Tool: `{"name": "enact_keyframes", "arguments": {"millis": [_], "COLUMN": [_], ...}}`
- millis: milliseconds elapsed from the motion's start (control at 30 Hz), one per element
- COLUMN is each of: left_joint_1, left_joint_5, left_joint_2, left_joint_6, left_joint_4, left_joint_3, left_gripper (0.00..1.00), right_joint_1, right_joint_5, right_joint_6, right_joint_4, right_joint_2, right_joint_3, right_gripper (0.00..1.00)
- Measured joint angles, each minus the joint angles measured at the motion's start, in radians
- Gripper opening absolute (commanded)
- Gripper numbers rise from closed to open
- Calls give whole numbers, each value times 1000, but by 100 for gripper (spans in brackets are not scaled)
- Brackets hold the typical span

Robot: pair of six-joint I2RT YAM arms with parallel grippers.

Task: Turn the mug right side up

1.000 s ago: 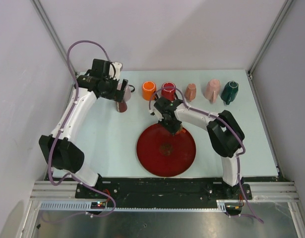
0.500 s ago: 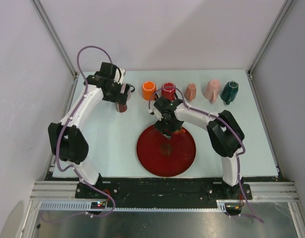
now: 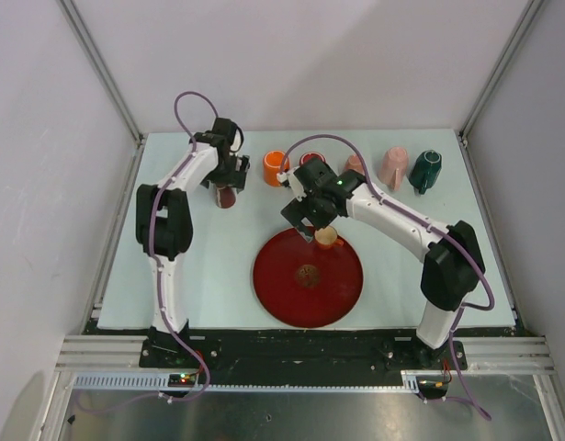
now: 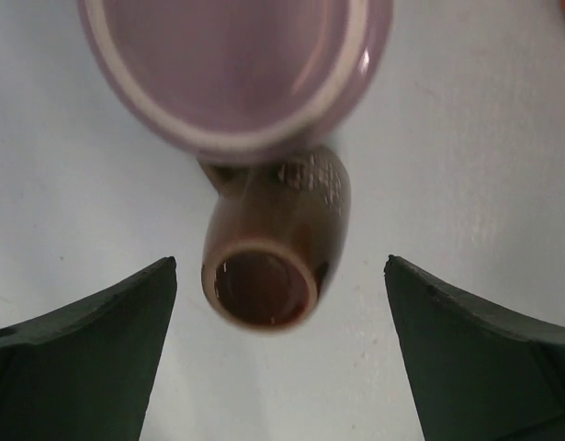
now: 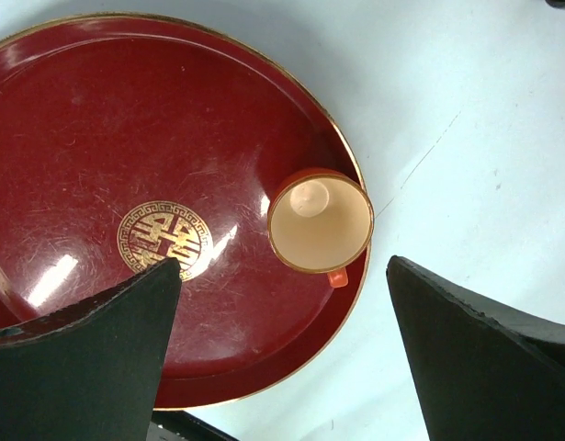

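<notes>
Since its two dark fingers stand far apart with nothing between them, the right claw [image 5: 282,274] is wide and holds nothing, hanging straight above a small orange mug [image 5: 319,220]. That mug stands right side up, its cream inside facing the wrist camera and a small red handle showing at its lower edge. It sits on a red plate [image 5: 98,138] with a gold emblem at the middle, close against the plate's gold rim, on the side farthest from the arm bases in the overhead view. The plate lies on the pale table [image 5: 475,129]. The left claw [image 4: 280,266] is also wide and holds nothing, poised at the far left of the table over a brown mug [image 4: 282,216]; I cannot tell which way up that one is. A purple mug [image 4: 227,64] sits just beyond it. Along the back stand an orange mug [image 3: 276,166], two pink mugs [image 3: 393,167] and a dark green mug [image 3: 425,170].
</notes>
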Motion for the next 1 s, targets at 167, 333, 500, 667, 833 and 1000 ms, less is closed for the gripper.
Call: {"name": "enact_keyframes", "arguments": {"millis": [167,333,500,667,833,1000], "left_joint_1": [15,24,25,32,47,54], "left_joint_5": [-13,-11,1,24,78,198], "left_joint_2": [76,82,84,73,28,-53], "left_joint_6": [-11,-18,-31,-39,-37,-36], "left_joint_4": [11,10,14,27,38,4], "left_joint_3": [57,57,58,45,-17,-68], "left_gripper": [83,60,18,1,0,0], "right_joint_1": [0,0,0,0,-7,-50], "right_joint_5": [4,13,15,21,-10,-192], "right_joint_6": [9,14,14,14,39,129], "right_joint_4": [-10,-11,-11,-13,-1,123], "right_joint_2": [0,0,-1,-6,-34,-110], "right_joint_3": [0,0,0,0,0,-21], "right_gripper": [100,99,99,100,100,99]}}
